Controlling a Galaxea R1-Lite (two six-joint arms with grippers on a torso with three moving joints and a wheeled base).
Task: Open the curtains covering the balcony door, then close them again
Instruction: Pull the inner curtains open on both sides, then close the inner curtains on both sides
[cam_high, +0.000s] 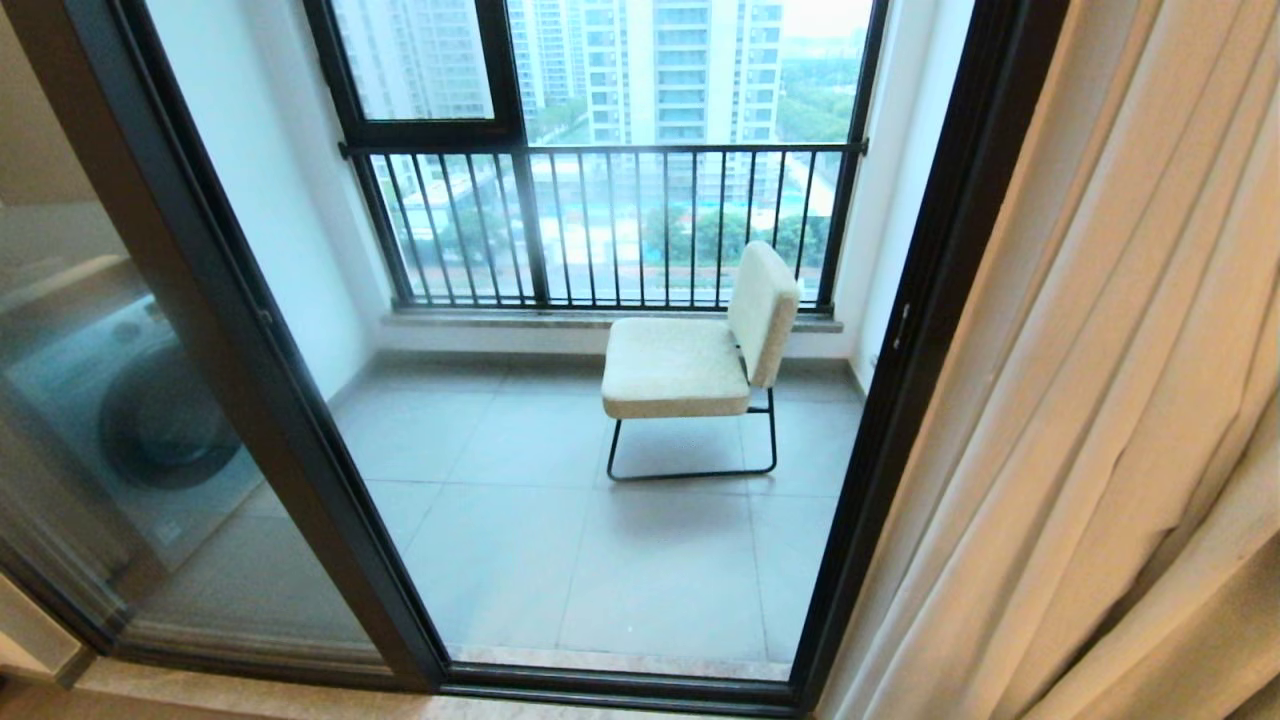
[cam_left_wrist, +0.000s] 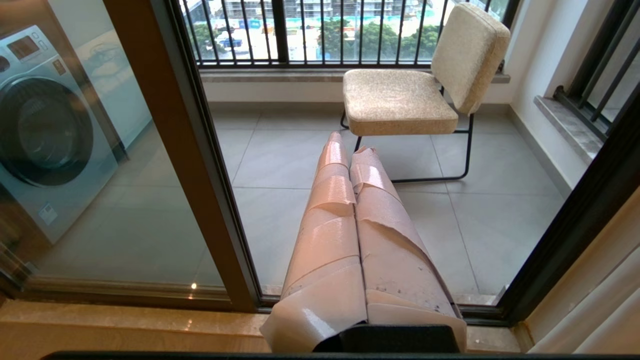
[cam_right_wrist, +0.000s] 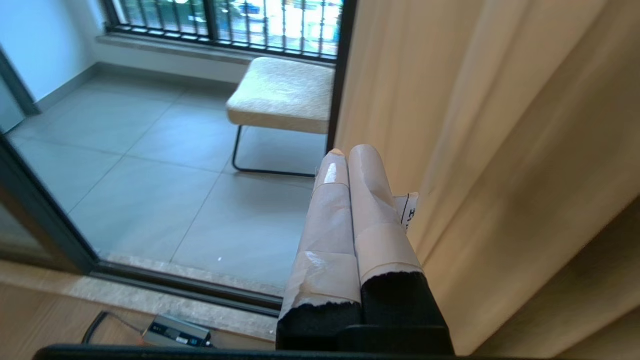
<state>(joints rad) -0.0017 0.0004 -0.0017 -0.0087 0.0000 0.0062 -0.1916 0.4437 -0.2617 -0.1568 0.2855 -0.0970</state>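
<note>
The cream-beige curtains (cam_high: 1100, 400) hang bunched in long pleats at the right, leaving the balcony door (cam_high: 930, 330) uncovered. Its slim black frame and glass show the balcony behind. Neither arm appears in the head view. In the right wrist view my right gripper (cam_right_wrist: 347, 152) is shut, its taped fingers pressed together with nothing between them. It sits just beside the edge of the curtains (cam_right_wrist: 500, 150), near the door frame (cam_right_wrist: 342, 75). My left gripper (cam_left_wrist: 347, 142) is shut and empty, parked low in front of the door frame (cam_left_wrist: 190, 150), pointing at the balcony floor.
A cream chair (cam_high: 700, 360) on black legs stands on the tiled balcony before the black-barred railing window (cam_high: 620, 220). A washing machine (cam_left_wrist: 45, 130) shows behind the left glass pane. A small grey device (cam_right_wrist: 175, 331) with a cable lies on the floor by the stone threshold (cam_left_wrist: 125, 320).
</note>
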